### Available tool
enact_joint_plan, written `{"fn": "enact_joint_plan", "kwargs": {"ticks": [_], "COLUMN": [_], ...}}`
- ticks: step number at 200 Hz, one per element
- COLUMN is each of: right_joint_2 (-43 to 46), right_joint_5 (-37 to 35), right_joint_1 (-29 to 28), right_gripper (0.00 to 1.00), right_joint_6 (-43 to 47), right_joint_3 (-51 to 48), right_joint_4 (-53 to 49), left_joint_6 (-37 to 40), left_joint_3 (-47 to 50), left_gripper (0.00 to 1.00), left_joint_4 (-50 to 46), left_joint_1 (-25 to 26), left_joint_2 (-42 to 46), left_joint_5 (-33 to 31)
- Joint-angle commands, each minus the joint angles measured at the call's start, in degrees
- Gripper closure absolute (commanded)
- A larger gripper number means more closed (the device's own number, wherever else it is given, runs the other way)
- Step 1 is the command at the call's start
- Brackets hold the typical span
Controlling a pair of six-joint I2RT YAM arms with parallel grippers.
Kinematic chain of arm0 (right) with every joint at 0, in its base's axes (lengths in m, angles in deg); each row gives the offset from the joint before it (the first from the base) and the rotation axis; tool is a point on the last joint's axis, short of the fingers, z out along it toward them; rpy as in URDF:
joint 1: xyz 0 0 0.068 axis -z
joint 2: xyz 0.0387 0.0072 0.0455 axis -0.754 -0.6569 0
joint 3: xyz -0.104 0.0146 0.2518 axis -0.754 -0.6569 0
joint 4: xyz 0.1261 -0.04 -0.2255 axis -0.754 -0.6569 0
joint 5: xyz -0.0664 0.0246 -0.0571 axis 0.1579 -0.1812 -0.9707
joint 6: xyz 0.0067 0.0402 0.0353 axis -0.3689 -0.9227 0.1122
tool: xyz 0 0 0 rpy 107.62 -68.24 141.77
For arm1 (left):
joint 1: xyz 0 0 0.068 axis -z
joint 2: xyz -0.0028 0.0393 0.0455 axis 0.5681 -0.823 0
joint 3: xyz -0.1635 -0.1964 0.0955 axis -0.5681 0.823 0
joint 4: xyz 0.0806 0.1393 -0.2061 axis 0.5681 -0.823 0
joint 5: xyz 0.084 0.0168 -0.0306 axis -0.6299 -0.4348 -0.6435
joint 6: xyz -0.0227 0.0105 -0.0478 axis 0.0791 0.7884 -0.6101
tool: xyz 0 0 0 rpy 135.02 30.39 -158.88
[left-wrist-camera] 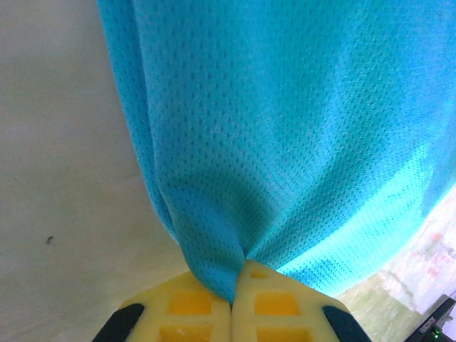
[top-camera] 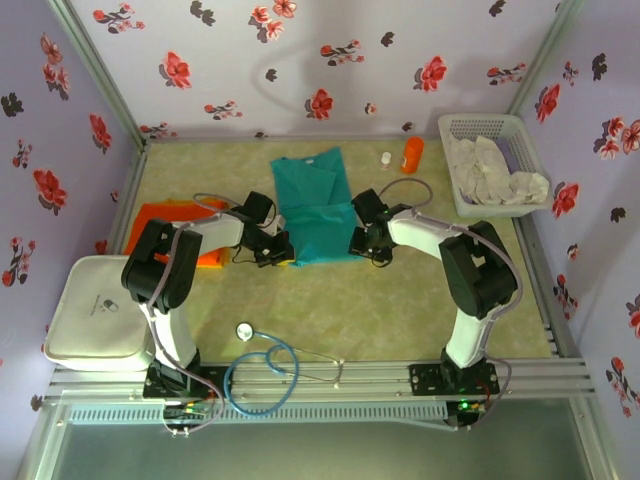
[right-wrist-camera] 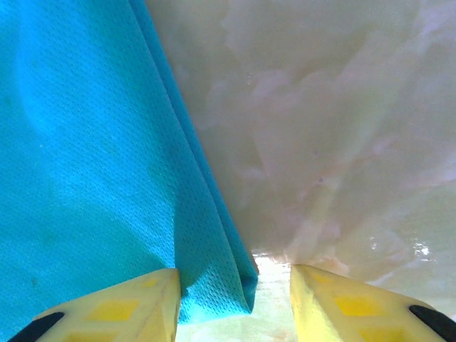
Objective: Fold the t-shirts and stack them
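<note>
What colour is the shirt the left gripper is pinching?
Teal t-shirt; best in the left wrist view.

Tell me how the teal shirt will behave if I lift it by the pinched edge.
Probably floppy: the teal shirt bunches into folds where the left fingers pinch it. Likely light, being thin mesh. The layered edge between the open right fingers may slide apart.

Soft, even light from overhead; in the wrist views the teal t-shirt (left-wrist-camera: 285,142) glows (table (right-wrist-camera: 342,128) washed pale by glare).
</note>
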Motion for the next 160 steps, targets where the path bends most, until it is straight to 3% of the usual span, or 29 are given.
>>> {"fn": "enact_joint_plan", "kwargs": {"ticks": [1, 93, 160], "right_joint_2": [0.80, -2.48, 1.14], "right_joint_5": [0.35, 3.37, 0.98], "right_joint_1": [-0.39, -1.03, -0.94], "right_gripper": [0.57, 0.66, 0.95], "right_joint_6": [0.76, -1.06, -1.45], "right_joint_3": [-0.14, 0.02, -1.37], "right_joint_4": [-1.51, 1.18, 1.33], "left_joint_6": [1.69, 1.68, 3.45], "left_joint_3": [0.35, 0.79, 1.49], "left_gripper": [1.00, 1.00, 1.00], "left_joint_4": [-3.33, -3.08, -5.16], "left_joint_1": [0.98, 1.28, 1.74], "left_joint_2": [0.92, 0.93, 2.57], "left_joint_5": [-2.07, -2.01, -3.11]}}
